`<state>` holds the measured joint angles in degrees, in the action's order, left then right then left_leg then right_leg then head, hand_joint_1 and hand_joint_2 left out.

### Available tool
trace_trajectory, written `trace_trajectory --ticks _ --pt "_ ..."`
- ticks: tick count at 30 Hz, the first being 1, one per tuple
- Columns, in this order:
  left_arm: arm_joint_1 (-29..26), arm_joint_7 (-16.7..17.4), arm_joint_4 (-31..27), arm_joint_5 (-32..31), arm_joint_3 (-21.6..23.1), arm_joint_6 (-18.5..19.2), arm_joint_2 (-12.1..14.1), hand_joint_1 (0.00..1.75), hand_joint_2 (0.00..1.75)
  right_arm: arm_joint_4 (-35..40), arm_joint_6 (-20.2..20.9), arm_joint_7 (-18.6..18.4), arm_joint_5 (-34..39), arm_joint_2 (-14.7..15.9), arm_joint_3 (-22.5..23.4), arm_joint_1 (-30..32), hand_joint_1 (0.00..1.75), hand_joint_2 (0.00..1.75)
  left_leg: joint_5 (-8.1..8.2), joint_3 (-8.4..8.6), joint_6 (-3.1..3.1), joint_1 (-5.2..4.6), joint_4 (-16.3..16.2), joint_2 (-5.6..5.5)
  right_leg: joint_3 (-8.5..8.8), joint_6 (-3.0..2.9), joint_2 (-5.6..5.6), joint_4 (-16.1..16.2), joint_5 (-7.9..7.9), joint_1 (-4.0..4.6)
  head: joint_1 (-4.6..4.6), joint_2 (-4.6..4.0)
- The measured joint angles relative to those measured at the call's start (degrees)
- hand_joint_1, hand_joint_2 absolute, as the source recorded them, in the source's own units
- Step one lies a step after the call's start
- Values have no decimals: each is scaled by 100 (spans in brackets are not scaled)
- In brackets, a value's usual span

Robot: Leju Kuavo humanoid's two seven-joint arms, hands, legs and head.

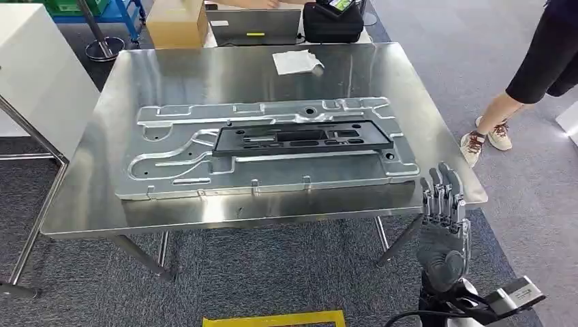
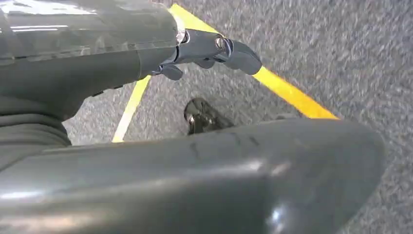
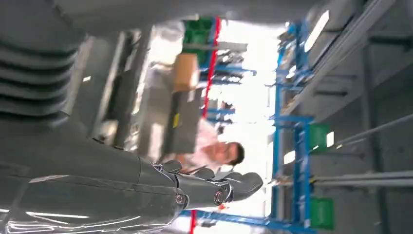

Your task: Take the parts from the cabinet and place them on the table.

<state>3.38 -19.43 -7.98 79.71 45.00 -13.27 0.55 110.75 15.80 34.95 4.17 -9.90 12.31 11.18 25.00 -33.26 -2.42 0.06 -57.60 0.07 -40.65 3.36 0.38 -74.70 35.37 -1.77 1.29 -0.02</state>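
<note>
Behind the far edge of the steel table sit a cardboard box (image 1: 176, 23), a grey laptop (image 1: 254, 27) and a black bag (image 1: 332, 24). A crumpled white paper (image 1: 296, 62) lies near that edge. A person's legs in sneakers (image 1: 485, 139) stand at right. Yellow floor tape (image 1: 274, 319) marks the grey carpet.

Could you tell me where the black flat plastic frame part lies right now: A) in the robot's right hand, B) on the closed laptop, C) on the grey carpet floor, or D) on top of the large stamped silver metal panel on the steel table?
D: the black flat plastic frame part rests flat on the large stamped silver metal panel, while the right hand is raised beside the steel table with nothing in it.
</note>
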Motion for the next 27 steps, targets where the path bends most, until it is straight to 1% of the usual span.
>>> trace_trajectory --ticks 1,2,3,4,5,6,7,8,9,10,11,12,13,14,15,16,17,18,19,20,21,22,24,25,26,27 --pt "-6 -13 0 2 0 -31 -2 0 0 -24 -46 -9 -74 -15 55 32 0 0 -27 -41 9 -3 -9 4 17 0 -1 -100 4 1 0 0" --pt "-9 -22 0 13 0 -48 -8 0 0 -46 -83 -7 -148 -30 89 57 0 0 -53 -84 24 -3 -20 6 195 -10 -4 101 -133 1 0 0" --pt "-7 -37 0 18 0 -70 -17 0 0 -70 -109 -7 -225 -39 111 76 0 0 -72 -121 41 -2 -37 6 482 -26 -9 520 -317 1 0 0" --pt "-6 -55 0 26 0 -96 -31 0 0 -92 -140 -7 -273 -46 131 88 0 0 -91 -156 62 0 -62 5 872 -51 -12 1110 -503 1 0 0" --pt "-4 -70 0 35 0 -116 -42 0 0 -107 -157 -4 -316 -54 142 88 0 0 -106 -179 83 0 -90 4 1213 -88 -17 1634 -527 6 0 0" --pt "-6 -85 0 42 0 -125 -52 0 0 -129 -177 4 -365 -59 151 99 0 0 -137 -182 132 -9 -75 0 1231 -127 -17 1624 -505 53 7 2" --pt "0 -103 0 52 0 -135 -63 0 0 -133 -197 42 -417 -79 166 133 0 0 -156 -164 164 2 -73 -1 1177 -165 -9 1627 -617 90 2 0" --pt "-4 -107 0 52 -2 -138 -66 0 0 -144 -249 46 -485 -94 181 135 0 0 -178 -171 203 5 -89 -1 1175 -201 -9 1696 -582 94 0 0" --pt "-1 -109 0 52 0 -138 -74 0 0 -160 -290 44 -552 -109 181 149 0 0 -215 -177 246 15 -49 1 1153 -233 -5 1674 -599 106 4 0" --pt "-6 -116 0 52 0 -138 -74 0 0 -159 -313 44 -579 -120 183 168 0 0 -256 -191 302 -11 -36 -6 1131 -296 -10 1722 -665 78 4 0" --pt "-12 -116 2 52 0 -138 -72 0 0 -164 -339 44 -610 -151 183 179 0 0 -137 -225 323 29 -124 -17 1101 -339 -42 1755 -737 48 2 0" --pt "-16 -118 2 52 0 -133 -79 0 0 -162 -365 44 -640 -177 183 196 0 0 199 -318 360 33 -353 -13 1035 -405 -35 1760 -791 46 7 0" --pt "-12 -118 2 50 0 -120 -87 0 0 -164 -371 42 -651 -208 183 223 0 0 540 -420 385 50 -715 -13 979 -419 -35 1758 -839 53 9 0" --pt "-8 -116 2 48 0 -94 -90 0 0 -162 -378 42 -651 -227 186 264 0 0 829 -534 414 57 -1145 -13 916 -422 -39 1755 -884 61 7 0" --pt "-9 -105 2 30 0 -72 -90 0 0 -162 -376 35 -651 -243 197 302 0 0 1024 -619 440 61 -1546 -13 841 -418 -46 1746 -934 64 7 0" --pt "-12 -81 2 13 4 -29 -90 0 0 -162 -376 9 -653 -271 218 343 0 0 1034 -603 455 63 -1761 -13 758 -406 -48 1732 -991 65 7 0" --pt "-12 -57 2 13 4 -2 -88 0 0 -162 -374 -2 -677 -291 234 374 0 0 914 -478 465 69 -1695 -12 695 -394 -49 1721 -1030 60 7 0" --pt "-11 -39 2 11 4 15 -87 0 0 -162 -363 -22 -727 -308 249 403 0 0 720 -245 467 76 -1413 -11 634 -376 -49 1709 -1068 57 7 0" --pt "-9 -22 2 11 4 33 -87 0 0 -162 -350 -52 -773 -328 266 427 0 0 523 106 466 82 -921 -11 575 -354 -48 1689 -1105 50 7 0" --pt "-4 0 2 11 7 50 -87 0 0 -162 -341 -63 -809 -350 271 446 0 0 440 500 458 90 -360 -13 529 -326 -45 1655 -1137 47 7 0" --pt "13 33 2 9 9 83 -87 0 0 -159 -330 -79 -872 -378 271 464 0 0 597 769 430 72 85 -25 484 -289 -41 1625 -1162 73 7 0" --pt "5 61 2 9 11 101 -79 0 0 -164 -315 -101 -936 -404 271 475 0 0 536 729 341 41 40 -54 491 -245 -40 1634 -1201 70 0 2" --pt "4 107 2 15 17 120 -70 0 0 -164 -321 -142 -1104 -474 271 497 0 0 508 654 278 20 48 -53 484 -169 -39 1649 -1294 69 0 0" --pt "5 125 2 17 17 133 -70 0 0 -164 -341 -151 -1165 -503 271 512 0 0 468 642 226 33 67 -49 484 -128 -37 1663 -1328 75 2 0" --pt "7 142 2 30 20 147 -72 0 0 -164 -363 -151 -1215 -520 271 524 0 0 382 586 150 61 103 -9 449 -104 -23 1611 -1264 40 2 0" --pt "11 146 2 39 24 155 -72 0 0 -164 -374 -155 -1259 -531 271 537 0 0 322 513 92 52 103 -3 363 -93 -31 1439 -955 46 0 0"
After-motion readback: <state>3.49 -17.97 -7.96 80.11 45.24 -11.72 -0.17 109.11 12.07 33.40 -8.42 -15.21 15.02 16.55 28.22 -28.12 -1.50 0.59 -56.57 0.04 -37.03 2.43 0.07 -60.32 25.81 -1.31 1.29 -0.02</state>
